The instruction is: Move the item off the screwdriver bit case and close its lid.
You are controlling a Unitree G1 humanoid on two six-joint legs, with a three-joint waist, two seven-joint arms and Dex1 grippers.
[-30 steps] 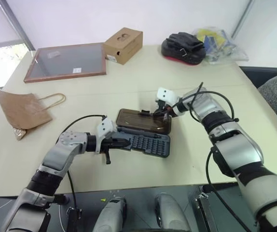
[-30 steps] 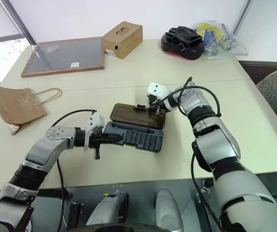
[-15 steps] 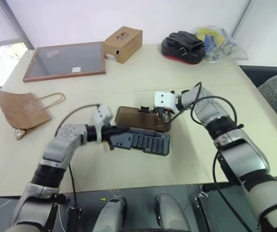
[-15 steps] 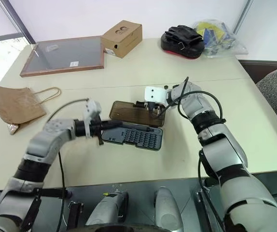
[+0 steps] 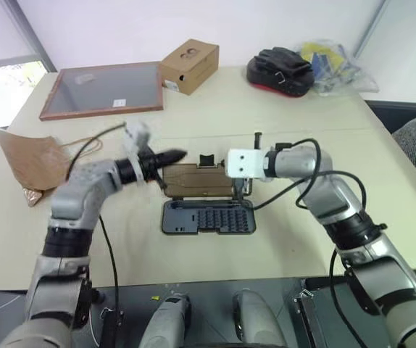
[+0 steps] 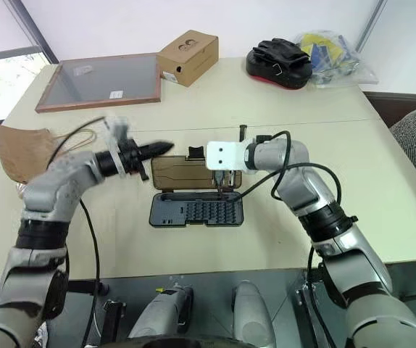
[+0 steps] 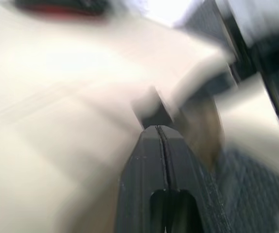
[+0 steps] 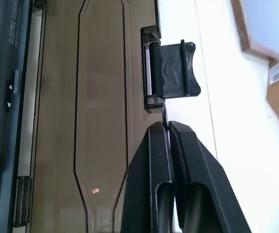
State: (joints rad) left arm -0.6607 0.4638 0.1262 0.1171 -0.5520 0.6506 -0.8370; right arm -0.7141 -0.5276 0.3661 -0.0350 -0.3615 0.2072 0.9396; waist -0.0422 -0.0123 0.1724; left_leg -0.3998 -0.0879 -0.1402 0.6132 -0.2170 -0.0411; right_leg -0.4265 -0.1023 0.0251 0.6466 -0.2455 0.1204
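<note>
It looks like a plain office or a lab room used for tests. A wide cream table (image 5: pixel 280 239) stands before a bare white wall. On the table lie mixed things: a wood-framed dark board (image 5: pixel 103 89), a cardboard box (image 5: pixel 189 66), black gloves (image 5: pixel 280 67) and a plastic bag (image 5: pixel 331 58). A window (image 5: pixel 5 90) is at the left.

Even, bright daylight with soft shadows on the table (image 5: pixel 280 109); the left hand (image 5: pixel 173 155) is motion-blurred, its wrist view smeared throughout.
</note>
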